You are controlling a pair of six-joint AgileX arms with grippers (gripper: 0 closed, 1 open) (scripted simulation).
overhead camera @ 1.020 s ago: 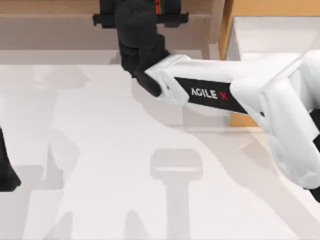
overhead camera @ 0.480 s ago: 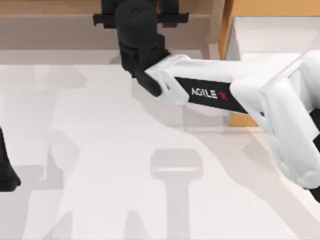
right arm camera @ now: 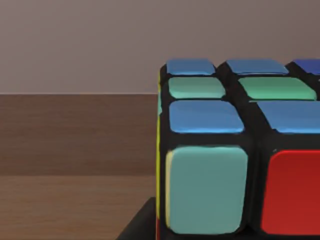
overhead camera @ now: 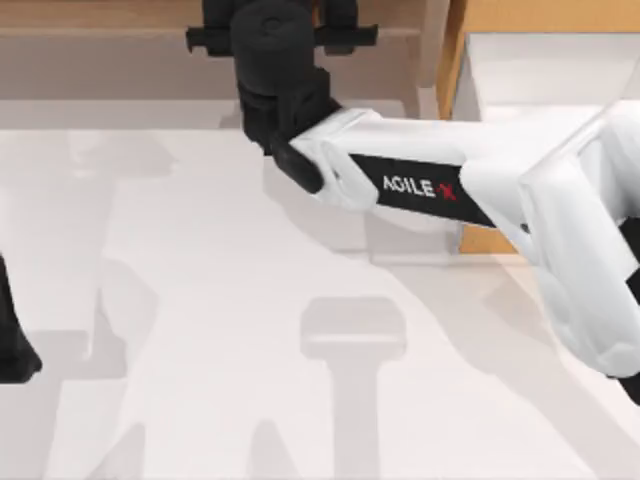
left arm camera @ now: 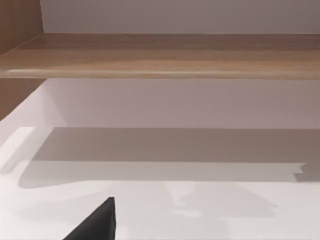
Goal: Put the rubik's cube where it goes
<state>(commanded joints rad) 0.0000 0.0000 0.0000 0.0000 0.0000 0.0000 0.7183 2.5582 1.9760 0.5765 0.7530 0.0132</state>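
Blue, green, teal and red stickers on a black grid: the small rubik's cube (right arm camera: 240,150) sits right up against the right wrist camera. A brown wooden shelf and a plain grey wall lie behind it. I judge it is on the wooden shelf, which lies at twelve o'clock in the top view. The black right gripper (overhead camera: 280,14) is at that shelf, on the end of the white arm reaching in from three o'clock.

Over the last second almost nothing has changed. The gripper has stayed in place, its fingers drawing slightly together, and the arm's pose is otherwise as it was. That near-stillness suggests the carrying is still to come and the cube is only being grasped (its underside is cut off, so contact with the shelf is unclear). I cannot tell whether the right gripper is clamped on the cube yet.

The black left arm (overhead camera: 12,340) is parked at nine o'clock on the glossy white table (overhead camera: 200,300), and I cannot tell its gripper's state either
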